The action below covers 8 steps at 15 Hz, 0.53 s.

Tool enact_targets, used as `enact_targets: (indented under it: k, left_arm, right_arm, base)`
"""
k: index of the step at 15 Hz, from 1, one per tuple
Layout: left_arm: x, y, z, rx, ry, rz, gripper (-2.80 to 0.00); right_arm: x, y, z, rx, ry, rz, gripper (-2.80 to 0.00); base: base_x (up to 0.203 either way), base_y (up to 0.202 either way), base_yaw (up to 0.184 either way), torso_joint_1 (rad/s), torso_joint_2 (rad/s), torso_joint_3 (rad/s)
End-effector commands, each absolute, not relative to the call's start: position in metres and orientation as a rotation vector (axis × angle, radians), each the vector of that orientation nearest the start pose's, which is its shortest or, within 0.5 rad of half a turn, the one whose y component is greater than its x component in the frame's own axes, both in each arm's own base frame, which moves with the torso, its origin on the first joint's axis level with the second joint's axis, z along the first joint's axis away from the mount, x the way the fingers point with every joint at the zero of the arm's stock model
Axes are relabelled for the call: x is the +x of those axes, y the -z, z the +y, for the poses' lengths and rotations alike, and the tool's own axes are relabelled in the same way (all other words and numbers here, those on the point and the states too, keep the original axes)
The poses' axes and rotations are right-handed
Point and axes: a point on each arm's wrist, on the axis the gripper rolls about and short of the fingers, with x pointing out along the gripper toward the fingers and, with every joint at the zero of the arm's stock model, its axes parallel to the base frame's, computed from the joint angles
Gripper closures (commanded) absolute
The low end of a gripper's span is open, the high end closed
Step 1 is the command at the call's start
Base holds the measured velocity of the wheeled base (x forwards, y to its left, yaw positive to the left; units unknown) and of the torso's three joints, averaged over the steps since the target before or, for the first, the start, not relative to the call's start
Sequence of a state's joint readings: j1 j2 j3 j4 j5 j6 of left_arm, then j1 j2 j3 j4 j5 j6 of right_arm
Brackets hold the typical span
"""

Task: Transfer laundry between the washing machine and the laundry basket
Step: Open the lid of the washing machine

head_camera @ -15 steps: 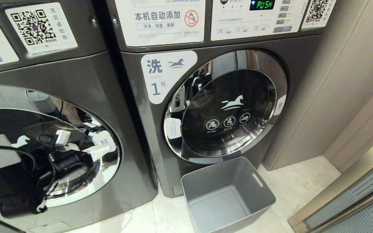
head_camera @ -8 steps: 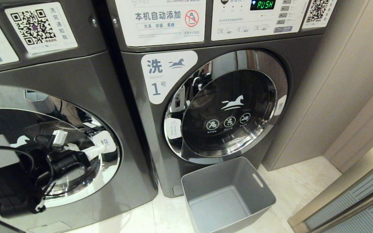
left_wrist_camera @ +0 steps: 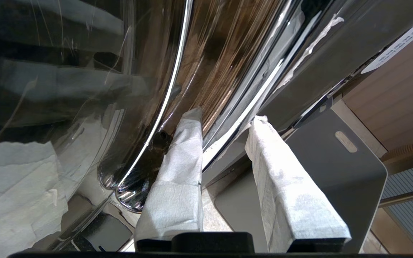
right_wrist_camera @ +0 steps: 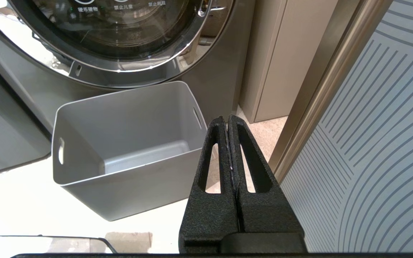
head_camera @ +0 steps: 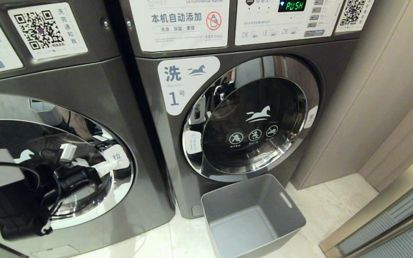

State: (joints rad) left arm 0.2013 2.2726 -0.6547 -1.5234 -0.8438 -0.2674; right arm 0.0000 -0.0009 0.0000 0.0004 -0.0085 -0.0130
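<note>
Jaws first: the left gripper has its two cloth-wrapped fingers narrowed down either side of the chrome door rim of the left washing machine. There's a gap between them with the rim's edge sitting in it, so it looks to me like a pinch on the rim rather than jaws spread in free air. In the head view that spot is right by the white pull tab, on the side of the round door nearest the other washer.

The bit that matters, imo: the rim runs lengthwise between the fingers, not across them, so the jaws straddle it edge-on. My guess is the hinge is on the far side, which would make the next move a pull out toward the robot in an arc.

The laundry basket stands on the floor in front of the other washer, well off to the robot's right of that grip. It's got nothing in it, and I can't see any laundry anywhere.

The right gripper has its jaws pressed together and hangs parked just beside the basket, so it's the nearer arm for that end.
</note>
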Motion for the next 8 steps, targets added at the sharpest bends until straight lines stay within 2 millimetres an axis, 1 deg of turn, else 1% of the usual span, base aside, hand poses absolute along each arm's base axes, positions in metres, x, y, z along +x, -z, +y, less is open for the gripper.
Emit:
enact_targets:
  k: [1, 8]
  left_arm:
    - [0.3511, -0.0419, 0.0525, -0.307, 0.645, 0.17, 0.0]
    - [0.3483, -0.0423, 0.0463, -0.312, 0.692, 0.183, 0.0]
  right_arm:
    - [-0.0228, -0.0754, -0.0002, -0.014, 0.009, 0.001, 0.0]
    - [-0.0228, -0.0754, -0.0002, -0.014, 0.009, 0.001, 0.0]
  base:
    - [0.0, 0.0, 0.0, 0.0, 0.0, 0.0]
    - [0.0, 0.0, 0.0, 0.0, 0.0, 0.0]
